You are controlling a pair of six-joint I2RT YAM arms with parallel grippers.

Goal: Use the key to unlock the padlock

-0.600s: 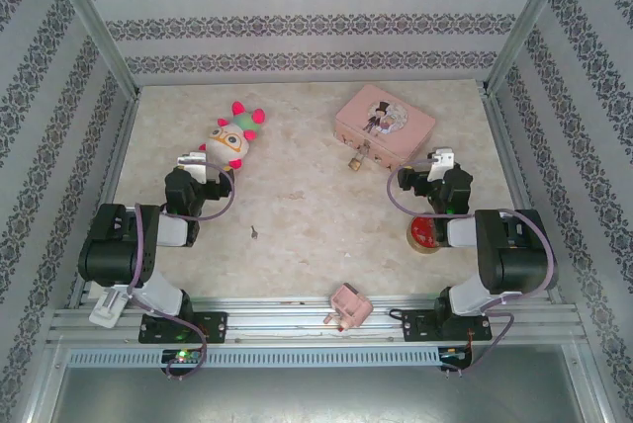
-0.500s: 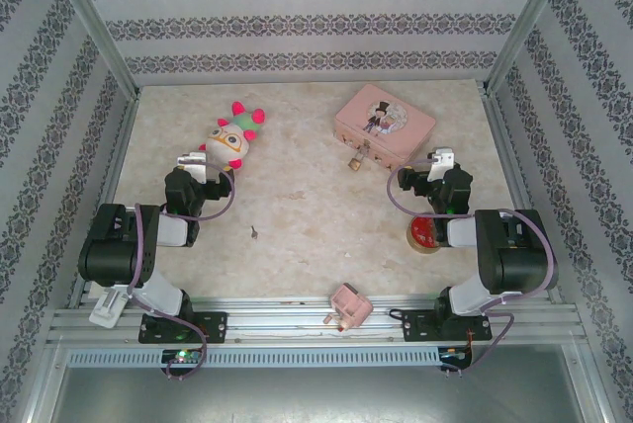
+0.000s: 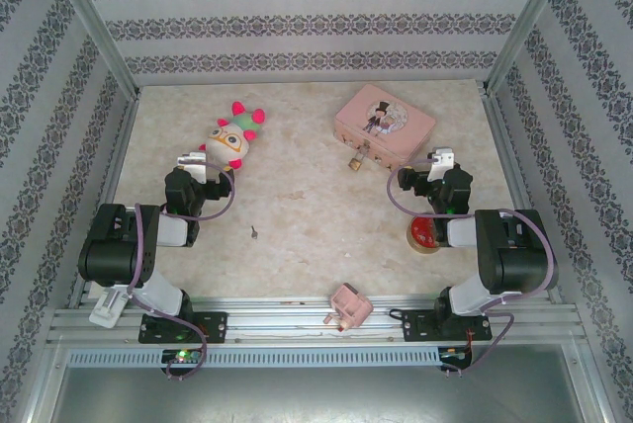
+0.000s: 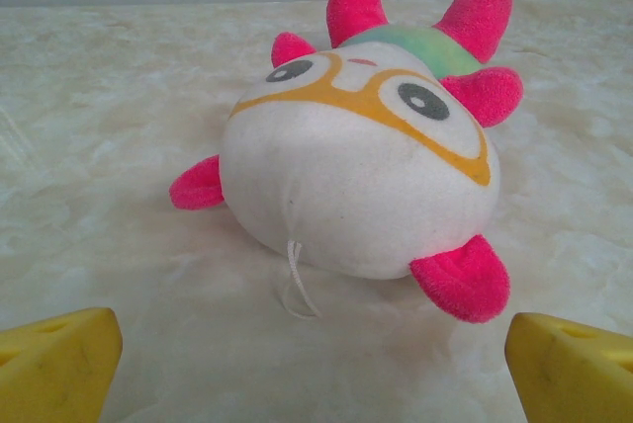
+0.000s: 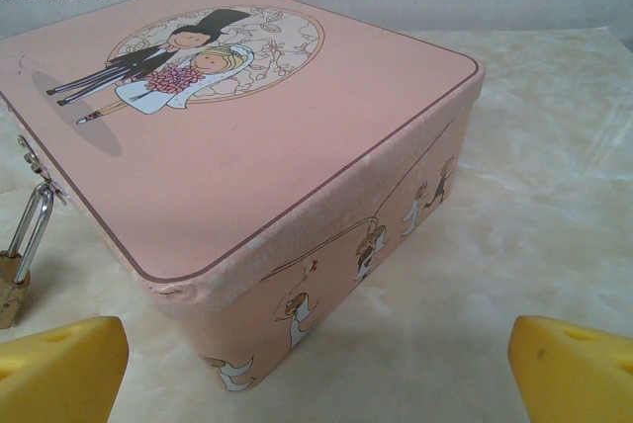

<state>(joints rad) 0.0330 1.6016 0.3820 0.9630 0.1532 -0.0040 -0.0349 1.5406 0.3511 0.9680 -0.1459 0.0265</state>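
Observation:
The tiny brass padlock [image 3: 353,160] hangs by its silver shackle from the clasp of the pink tin [image 3: 384,125], at the tin's near-left side; it shows at the left edge of the right wrist view as the padlock [image 5: 13,280]. The small dark key [image 3: 255,232] lies flat on the table between the arms. My left gripper [image 3: 195,162] stands open, nothing between its yellow fingers [image 4: 59,364], just short of the plush toy. My right gripper [image 3: 439,159] is open too, its fingers [image 5: 569,369] wide apart near the corner of the tin [image 5: 247,146].
A white and pink plush toy [image 3: 233,138] lies at the back left, close before the left gripper. A pink plug-like block [image 3: 348,304] sits at the near edge. A red and gold round object [image 3: 423,233] rests under the right arm. Patterned walls enclose the table.

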